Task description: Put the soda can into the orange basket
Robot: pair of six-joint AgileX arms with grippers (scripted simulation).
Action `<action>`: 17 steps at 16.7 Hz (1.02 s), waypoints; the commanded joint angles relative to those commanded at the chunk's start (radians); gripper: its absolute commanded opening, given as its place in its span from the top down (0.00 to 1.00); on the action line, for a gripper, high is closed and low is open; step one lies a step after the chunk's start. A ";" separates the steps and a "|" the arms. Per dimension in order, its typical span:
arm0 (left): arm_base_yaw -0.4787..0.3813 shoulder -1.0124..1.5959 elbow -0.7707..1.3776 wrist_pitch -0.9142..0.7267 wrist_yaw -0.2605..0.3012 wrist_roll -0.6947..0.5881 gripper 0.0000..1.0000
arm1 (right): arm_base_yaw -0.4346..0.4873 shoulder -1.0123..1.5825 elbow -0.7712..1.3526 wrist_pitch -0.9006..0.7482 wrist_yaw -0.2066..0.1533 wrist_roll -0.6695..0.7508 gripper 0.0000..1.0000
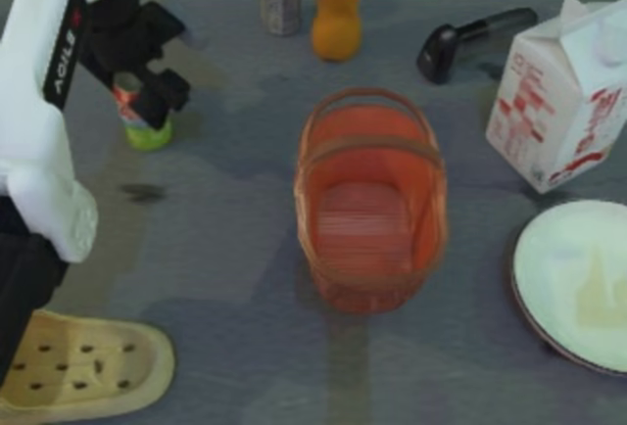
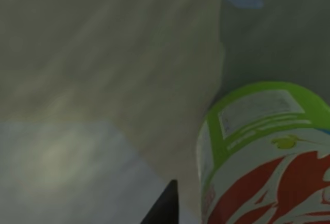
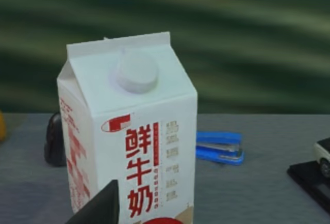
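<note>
L pincer (image 1: 149, 102) clenched on the soda can (image 1: 145, 123) at far-left of surface (image 1: 216, 278), can upright w/ green base down. Orange basket (image 1: 370, 200) at centre, well apart from can, empty. R arm out of top view; R pincer state: cannot tell. Milk carton (image 1: 558, 102) at right.

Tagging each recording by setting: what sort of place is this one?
Probably a simulated tabletop test scene, not a real room: a grey table carries unrelated household things, such as an orange basket, a milk carton and a slipper.
</note>
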 joint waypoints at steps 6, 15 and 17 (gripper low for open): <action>0.000 0.000 0.000 0.000 0.000 0.000 0.98 | 0.000 0.000 0.000 0.000 0.000 0.000 0.00; 0.009 0.016 0.033 0.044 -0.006 0.002 1.00 | 0.000 0.000 0.000 0.000 0.000 0.000 0.00; 0.008 0.011 0.028 0.053 -0.002 0.000 1.00 | 0.000 0.000 0.000 0.000 0.000 0.000 0.00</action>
